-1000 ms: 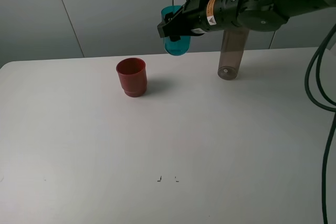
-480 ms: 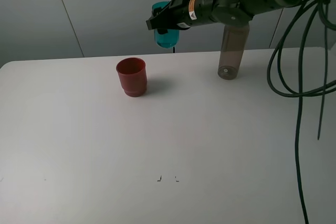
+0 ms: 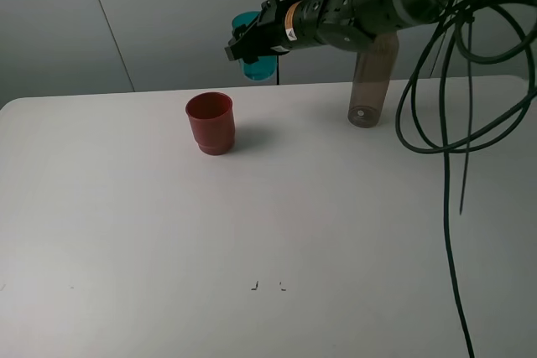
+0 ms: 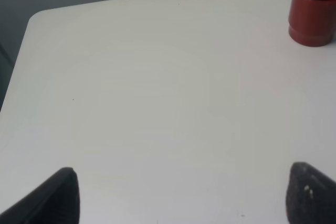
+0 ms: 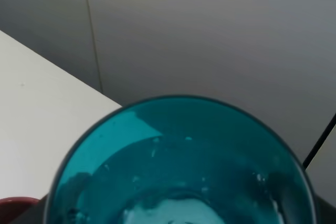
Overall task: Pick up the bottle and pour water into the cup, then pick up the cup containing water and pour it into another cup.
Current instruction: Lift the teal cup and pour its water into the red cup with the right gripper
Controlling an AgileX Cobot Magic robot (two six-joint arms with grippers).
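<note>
I'm clamping the teal cup point(image 3: 260, 69) in my right tool point(image 3: 249, 46), mid-air, water inside I think; left tool point(image 4: 186, 195) is hanging open.

white table point(image 3: 336, 232), grey wall point(image 3: 126, 14) behind

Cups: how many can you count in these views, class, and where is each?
2. The teal cup is held in the air by the right gripper. The red-brown cup stands upright on the table, below and left of it. No others seem hidden.
</note>
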